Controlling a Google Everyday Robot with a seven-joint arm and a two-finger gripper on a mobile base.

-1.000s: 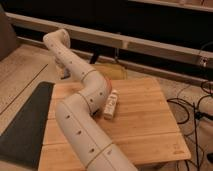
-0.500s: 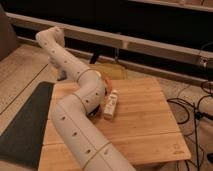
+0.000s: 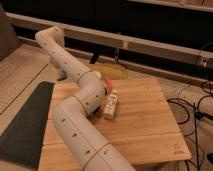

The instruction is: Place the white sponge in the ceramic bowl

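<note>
My white arm runs from the bottom of the camera view across the wooden table point(image 3: 145, 125), bends at an elbow and rises to the far left. My gripper point(image 3: 61, 75) hangs at the arm's end beyond the table's far left corner, higher than the table top. A white oblong thing point(image 3: 111, 105) near a separate orange bit lies on the table right beside the elbow; it may be the white sponge. The ceramic bowl is not in view; the arm may hide it.
A dark grey mat point(image 3: 25, 120) lies on the floor to the left of the table. A yellowish flat thing point(image 3: 110, 71) sits behind the table's far edge. Black cables point(image 3: 195, 107) trail on the floor to the right. A long rail runs along the back.
The arm's upper part has swung a little to the left, and the elbow has shifted slightly with it. The white oblong thing has not moved.
</note>
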